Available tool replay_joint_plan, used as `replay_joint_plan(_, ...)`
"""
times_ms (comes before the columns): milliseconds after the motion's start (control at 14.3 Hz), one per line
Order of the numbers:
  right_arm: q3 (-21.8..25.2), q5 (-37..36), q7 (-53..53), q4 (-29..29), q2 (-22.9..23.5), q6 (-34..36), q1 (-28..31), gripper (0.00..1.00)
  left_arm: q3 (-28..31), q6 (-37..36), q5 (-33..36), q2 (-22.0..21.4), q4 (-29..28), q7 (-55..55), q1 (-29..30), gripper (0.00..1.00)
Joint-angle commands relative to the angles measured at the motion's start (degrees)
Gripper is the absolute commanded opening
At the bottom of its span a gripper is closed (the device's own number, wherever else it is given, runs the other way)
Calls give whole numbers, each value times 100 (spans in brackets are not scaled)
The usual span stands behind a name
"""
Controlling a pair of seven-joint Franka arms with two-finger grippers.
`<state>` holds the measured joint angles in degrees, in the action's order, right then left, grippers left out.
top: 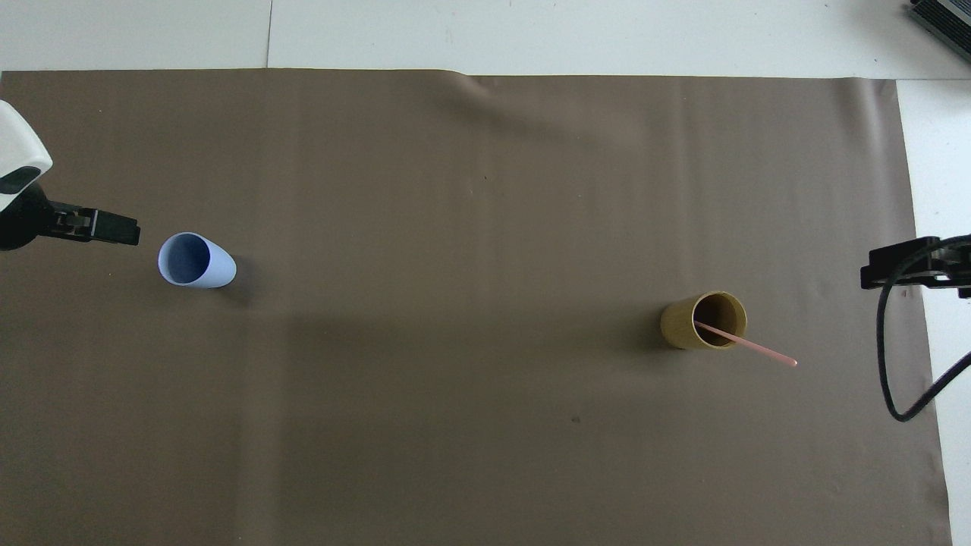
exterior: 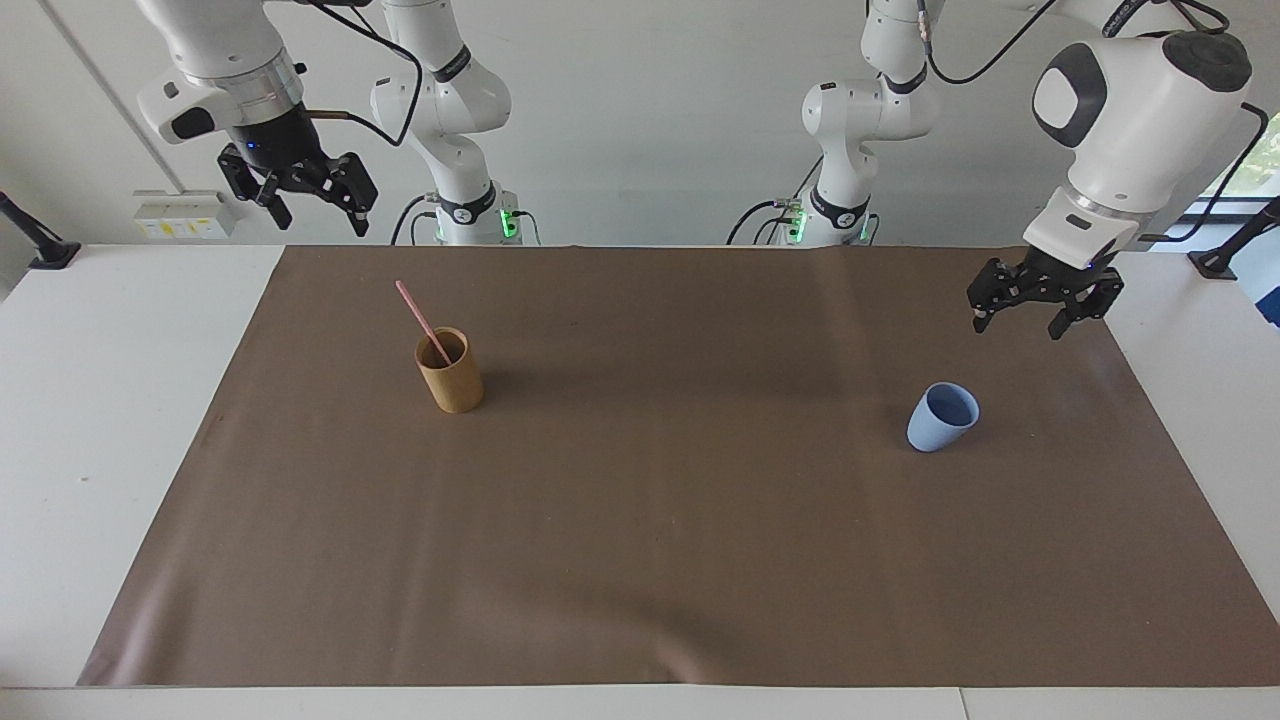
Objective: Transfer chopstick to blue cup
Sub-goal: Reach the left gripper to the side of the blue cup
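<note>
A pale pink chopstick (exterior: 418, 315) (top: 755, 352) leans in a tan-brown cylindrical cup (exterior: 450, 372) (top: 702, 321) toward the right arm's end of the brown mat. Its upper half sticks out over the cup's rim. The light-blue cup (exterior: 942, 417) (top: 195, 260) stands upright and empty toward the left arm's end. My left gripper (exterior: 1018, 327) (top: 114, 229) hangs open over the mat, well above the blue cup's height and still short of it, holding nothing. High over the mat's edge at its own end, my right gripper (exterior: 320, 215) (top: 881, 273) waits open, well above the tan cup.
A brown mat (exterior: 660, 520) (top: 470, 189) covers most of the white table (exterior: 110, 400). A black cable (top: 899, 364) loops down from the right arm over the mat's edge.
</note>
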<state>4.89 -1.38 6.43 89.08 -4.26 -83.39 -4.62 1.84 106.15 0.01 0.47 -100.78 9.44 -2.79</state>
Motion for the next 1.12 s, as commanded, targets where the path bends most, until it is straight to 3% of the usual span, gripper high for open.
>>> replay_joint_plan(0,-32,-12,-125,163,-145,7,84,100,-53,476,-10,75,-363,40,155,100)
replay_joint_plan(700,-32,-3,-116,171,-154,50,75,100,-44,1232,-344,875,-688,14,454,100)
replay_joint_plan(1050,-23,-3,-116,180,-171,156,75,100,-53,1724,-353,832,-1294,-30,420,90)
